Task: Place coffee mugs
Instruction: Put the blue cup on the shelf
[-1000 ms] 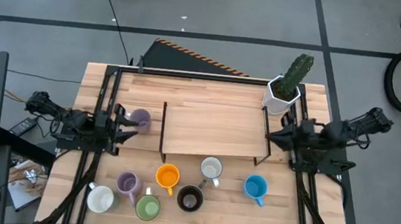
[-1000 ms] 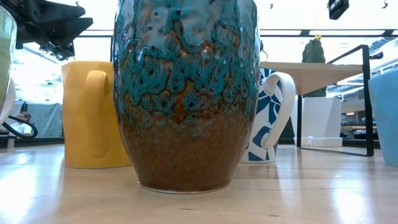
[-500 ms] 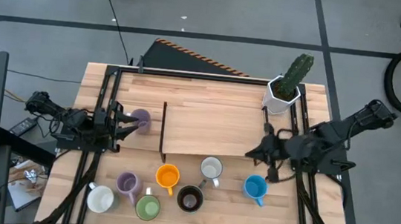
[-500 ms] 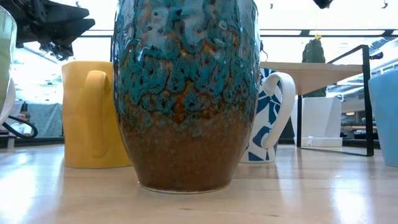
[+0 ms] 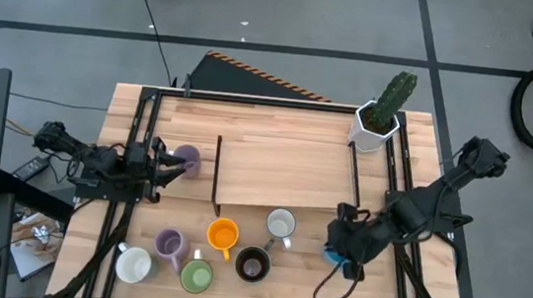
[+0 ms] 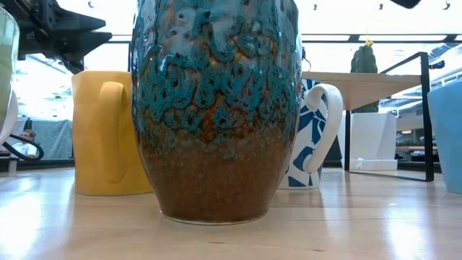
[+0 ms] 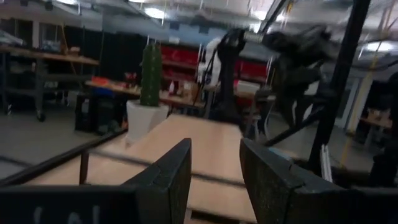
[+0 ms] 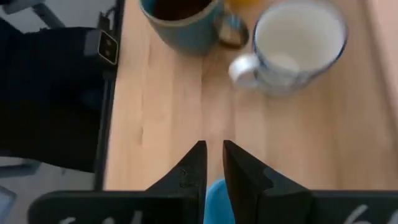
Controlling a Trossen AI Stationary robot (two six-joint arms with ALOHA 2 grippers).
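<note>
Several mugs stand upright on their bases along the table's near side: white, lavender, green, orange, dark brown and white-and-blue. The blue mug is mostly hidden under my right gripper. In the right wrist view a bit of blue shows below the right gripper, whose fingers stand a narrow gap apart over bare wood. A second lavender mug stands just in front of my open left gripper, left of the shelf.
A low wooden shelf on a black frame fills the table's middle. A white pot with a cactus stands at its far right corner. Arm mounts run along both side edges. In the low view the dark brown mug blocks most of the table.
My right arm has swung from the shelf's right end toward the table's near edge and come down over the blue mug, its gripper tipped to point downward. No mug has moved.
</note>
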